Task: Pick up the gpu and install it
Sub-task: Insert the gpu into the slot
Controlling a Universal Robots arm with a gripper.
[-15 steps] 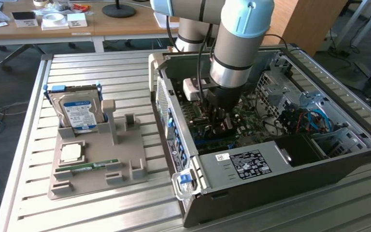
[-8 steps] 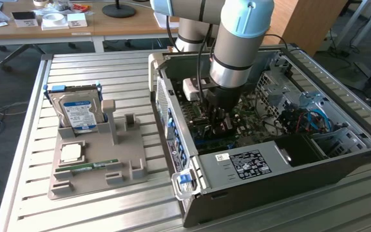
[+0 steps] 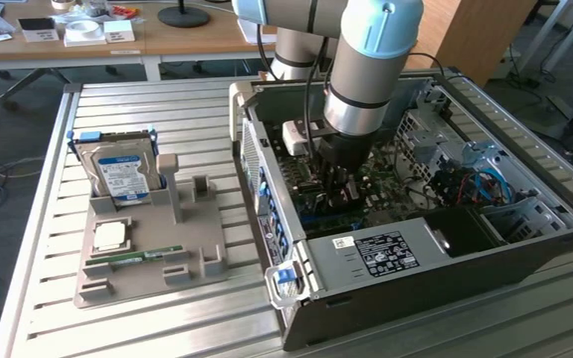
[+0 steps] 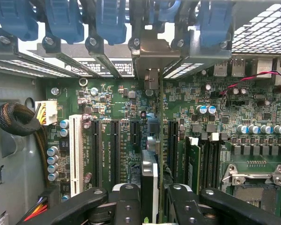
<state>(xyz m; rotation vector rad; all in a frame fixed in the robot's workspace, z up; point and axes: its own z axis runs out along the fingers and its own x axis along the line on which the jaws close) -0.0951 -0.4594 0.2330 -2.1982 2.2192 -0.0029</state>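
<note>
My gripper (image 3: 334,188) reaches down inside the open computer case (image 3: 416,257), low over the motherboard (image 3: 376,175). In the wrist view the gripper (image 4: 152,206) is shut on the gpu (image 4: 150,171), which I see edge-on between the two black fingers (image 4: 126,204). The card stands upright over the green motherboard (image 4: 225,117), between black expansion slots (image 4: 114,140). Its silvery bracket end (image 4: 151,54) reaches the case's rear wall with the blue latches. Whether the card's edge sits in a slot is hidden.
A white slot (image 4: 76,154) and a black cable bundle (image 4: 18,119) lie to one side of the card, RAM sticks (image 4: 192,164) and the CPU socket (image 4: 253,187) to the other. Outside the case, a grey holder (image 3: 147,280) carries a hard drive (image 3: 117,171) and a RAM stick (image 3: 132,259).
</note>
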